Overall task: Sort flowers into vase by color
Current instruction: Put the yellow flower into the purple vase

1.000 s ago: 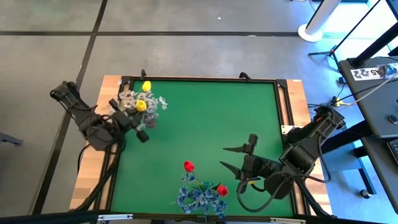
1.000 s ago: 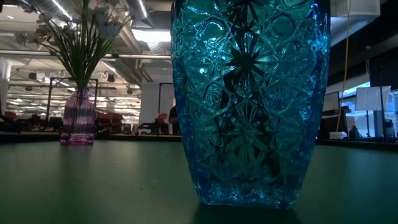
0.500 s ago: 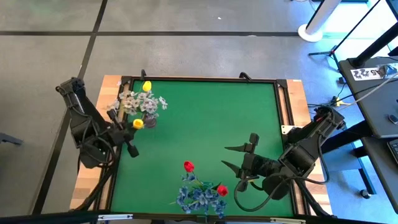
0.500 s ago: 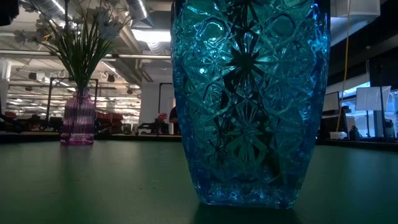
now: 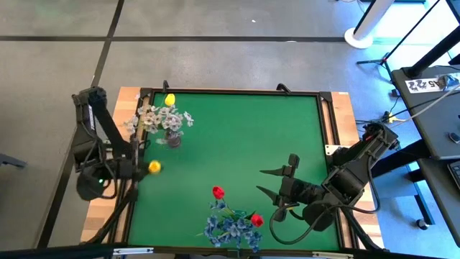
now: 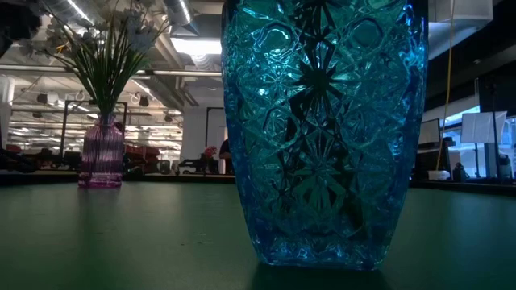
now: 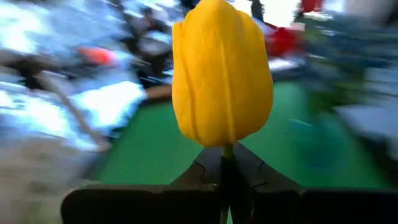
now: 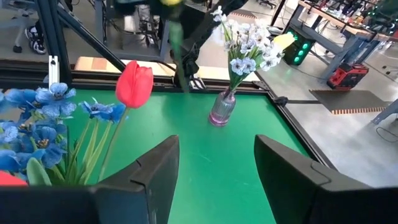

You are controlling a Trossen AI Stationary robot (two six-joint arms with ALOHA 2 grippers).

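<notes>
In my left wrist camera the yellow tulip [image 7: 222, 71] fills the centre of the frame: a smooth closed bud on a thin green stalk, and the left gripper [image 7: 222, 177] is closed on that stalk just under the bud. From above, this tulip [image 5: 154, 167] is at the left edge of the green table [image 5: 237, 137]. My right gripper [image 8: 214, 168], at the lower right, stands half open with nothing between the fingers. Near it, low in the frame, the blue vase [image 6: 322, 133] holds two red tulips [image 5: 218, 192] and one bushy blue bunch [image 5: 230, 229]. Farther, at upper left, the pink vase [image 8: 222, 108] holds white sprays [image 8: 249, 46] and one yellow tulip [image 5: 169, 100].
</notes>
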